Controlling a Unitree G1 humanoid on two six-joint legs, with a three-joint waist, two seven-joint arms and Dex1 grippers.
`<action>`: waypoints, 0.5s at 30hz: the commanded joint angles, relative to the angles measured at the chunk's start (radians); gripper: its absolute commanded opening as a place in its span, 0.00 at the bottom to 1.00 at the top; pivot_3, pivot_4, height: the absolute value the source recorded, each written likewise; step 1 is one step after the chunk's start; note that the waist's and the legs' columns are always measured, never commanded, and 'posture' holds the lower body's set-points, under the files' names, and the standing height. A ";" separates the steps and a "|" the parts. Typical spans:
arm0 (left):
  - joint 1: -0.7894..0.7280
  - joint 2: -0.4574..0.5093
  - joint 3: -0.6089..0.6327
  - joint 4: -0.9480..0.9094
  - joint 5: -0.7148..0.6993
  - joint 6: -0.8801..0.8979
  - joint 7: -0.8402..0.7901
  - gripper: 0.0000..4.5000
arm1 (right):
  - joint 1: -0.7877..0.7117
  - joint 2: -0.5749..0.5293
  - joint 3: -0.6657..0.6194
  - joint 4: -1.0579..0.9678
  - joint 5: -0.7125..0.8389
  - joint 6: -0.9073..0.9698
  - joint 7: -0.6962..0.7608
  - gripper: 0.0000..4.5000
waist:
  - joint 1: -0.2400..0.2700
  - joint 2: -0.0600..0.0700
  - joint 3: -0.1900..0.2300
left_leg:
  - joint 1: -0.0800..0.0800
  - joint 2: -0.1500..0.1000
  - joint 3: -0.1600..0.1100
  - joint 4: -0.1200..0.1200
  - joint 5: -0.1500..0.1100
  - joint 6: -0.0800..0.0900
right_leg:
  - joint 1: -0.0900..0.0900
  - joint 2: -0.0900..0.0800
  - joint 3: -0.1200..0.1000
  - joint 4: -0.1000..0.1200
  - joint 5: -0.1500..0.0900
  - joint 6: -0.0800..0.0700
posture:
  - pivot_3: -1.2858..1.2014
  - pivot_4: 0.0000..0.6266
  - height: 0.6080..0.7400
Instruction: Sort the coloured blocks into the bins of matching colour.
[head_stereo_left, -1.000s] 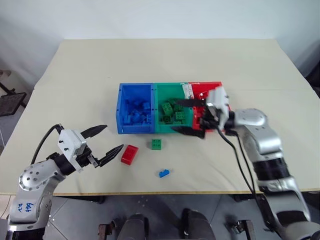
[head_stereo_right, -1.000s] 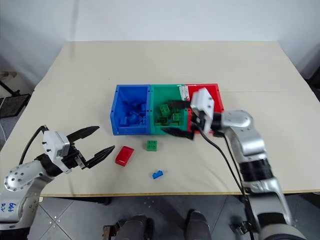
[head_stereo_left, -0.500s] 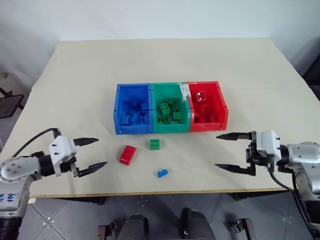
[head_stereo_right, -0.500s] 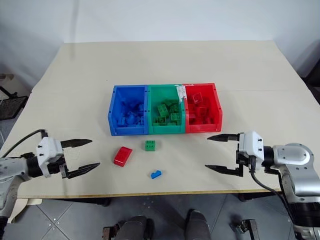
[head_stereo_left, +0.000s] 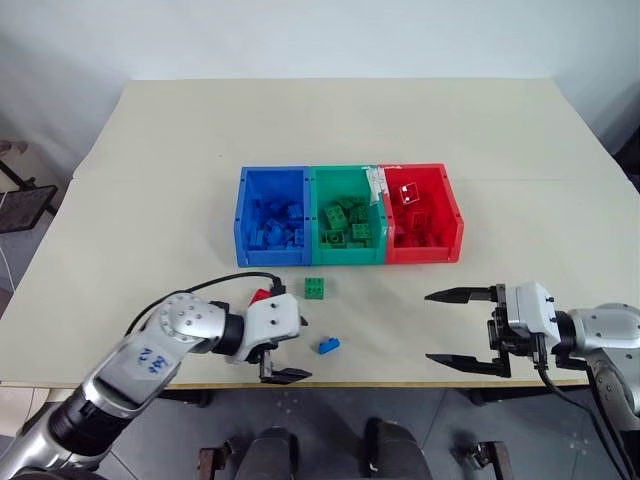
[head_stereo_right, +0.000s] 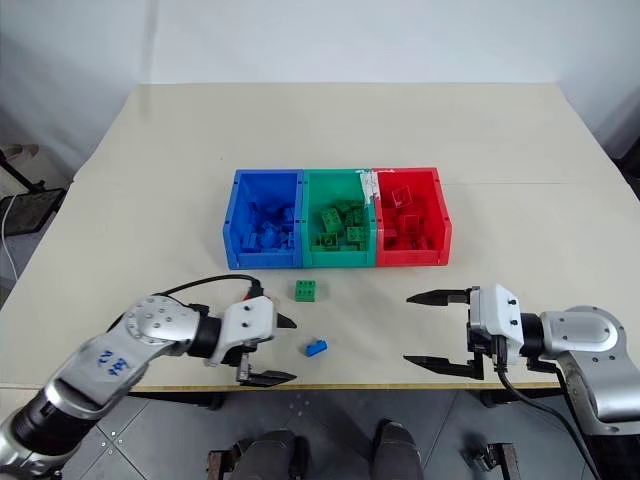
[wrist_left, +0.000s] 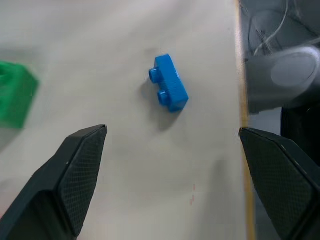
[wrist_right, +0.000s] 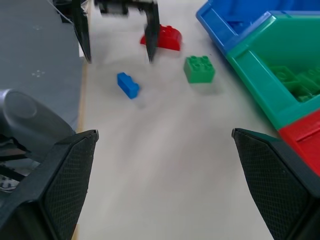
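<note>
Left eye view: the left end effector (head_stereo_left: 287, 347) hangs wide open and empty near the table's (head_stereo_left: 150, 180) front edge, angled down toward the blue block (head_stereo_left: 327, 346), just beside it. The red block (head_stereo_left: 260, 296) lies partly hidden behind that wrist, the green block (head_stereo_left: 315, 288) before the bins (head_stereo_left: 347, 258). The right end effector (head_stereo_left: 462, 328) hovers open and empty, pointing leftward.

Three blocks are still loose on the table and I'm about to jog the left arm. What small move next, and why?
Probably ease the left end effector forward and down onto the small blue block. Its fingers stand open and the block lies just ahead, centred between them, near the table edge. The green block sits off to the side, and the red block lies behind the fingers.
</note>
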 joint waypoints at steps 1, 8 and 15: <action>-0.046 -0.047 -0.053 0.011 0.047 0.035 0.042 1.00 | 0.032 -0.027 -0.015 -0.047 -0.003 -0.021 0.008 0.99 | 0.003 -0.001 0.000 | 0.000 0.000 0.000 0.000 0.000 0.000 | 0.000 0.000 0.000 -0.001 0.000 0.000 | 0.52 0.24 1.00; -0.076 -0.122 -0.078 0.053 0.097 0.070 0.107 0.91 | 0.049 -0.018 -0.013 -0.075 -0.007 -0.013 -0.028 1.00 | 0.007 -0.001 0.000 | -0.001 0.000 -0.001 0.005 0.000 0.000 | 0.002 0.000 0.000 -0.001 0.000 0.000 | 0.52 0.24 1.00; -0.078 -0.107 -0.099 0.049 0.095 0.092 0.073 0.45 | 0.046 -0.026 0.006 -0.036 -0.067 -0.109 -0.006 1.00 | 0.010 -0.001 0.000 | -0.001 0.000 0.000 0.006 0.000 0.001 | 0.002 0.000 0.000 -0.001 0.000 0.000 | 0.52 0.24 1.00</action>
